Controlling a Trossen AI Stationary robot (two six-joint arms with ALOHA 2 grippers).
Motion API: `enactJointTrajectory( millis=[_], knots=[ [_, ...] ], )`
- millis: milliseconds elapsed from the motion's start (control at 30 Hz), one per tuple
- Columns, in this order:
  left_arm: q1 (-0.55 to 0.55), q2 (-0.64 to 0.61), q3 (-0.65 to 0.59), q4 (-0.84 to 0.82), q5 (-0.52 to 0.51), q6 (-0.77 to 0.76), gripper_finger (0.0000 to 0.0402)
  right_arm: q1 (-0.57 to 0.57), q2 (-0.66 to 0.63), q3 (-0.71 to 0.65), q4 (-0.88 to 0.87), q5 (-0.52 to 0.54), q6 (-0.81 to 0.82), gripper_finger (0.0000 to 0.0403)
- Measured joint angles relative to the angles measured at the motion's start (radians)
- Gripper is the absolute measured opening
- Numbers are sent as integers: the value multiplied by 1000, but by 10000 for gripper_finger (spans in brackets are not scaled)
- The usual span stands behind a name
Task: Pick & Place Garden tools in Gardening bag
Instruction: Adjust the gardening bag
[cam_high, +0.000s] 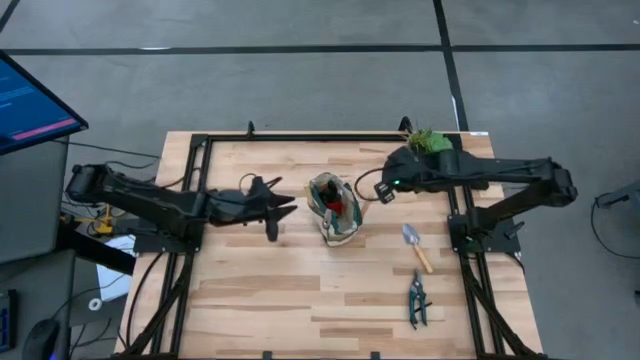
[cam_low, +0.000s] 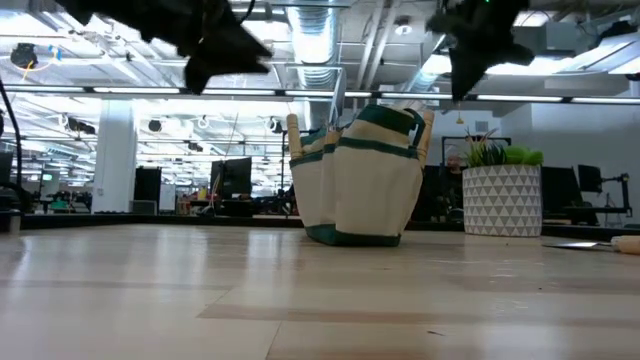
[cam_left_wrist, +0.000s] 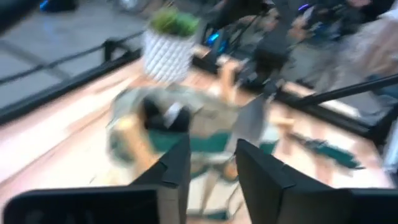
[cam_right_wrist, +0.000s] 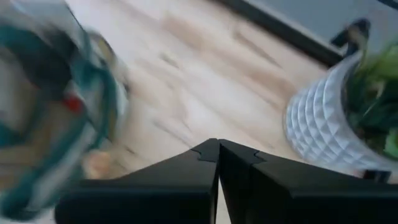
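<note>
Nearest the front edge of the table (cam_high: 300, 300), the green-handled pruning shears (cam_high: 416, 298) are being left lying flat on the wood, and just beyond them the trowel (cam_high: 416, 246) is being left on the boards too, silver blade toward the far side and wooden handle toward the front. Further in, at mid-table, the gardening bag (cam_high: 333, 209) is being shown standing upright, with a wooden handle being seen poking above its rim in the low view and something red and black being seen inside it from above. The left gripper (cam_high: 285, 205) is being held in the air just to the left of the bag, its fingers (cam_left_wrist: 177, 171) being kept a little apart with nothing between them. The right gripper (cam_high: 382, 187) is being held aloft just to the bag's right and slightly farther back, its fingers (cam_right_wrist: 186, 165) being pressed together and empty. At the far right corner, the plant in the white pot (cam_low: 502, 190) is being left standing behind the right arm.
</note>
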Motion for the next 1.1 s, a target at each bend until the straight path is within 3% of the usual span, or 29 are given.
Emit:
enactJointTrajectory(
  millis=[267, 533, 733, 867, 1100],
  knots=[
    [0, 35, -1, -109, -37, -152, 6, 44, -10, -231, 225, -113, 33, 0],
    [0, 217, -1, -69, -121, -244, 2, 99, -23, -328, 367, -74, 63, 0],
    [0, 349, -1, 122, -114, -247, 1, 127, -23, -328, 401, -63, 74, 0],
    [0, 390, -1, 213, -110, -244, 1, 140, -23, -328, 401, -63, 74, 0],
    [34, 425, -1, 224, -110, -242, 1, 140, -23, -328, 401, -67, 74, 0]
  ],
)
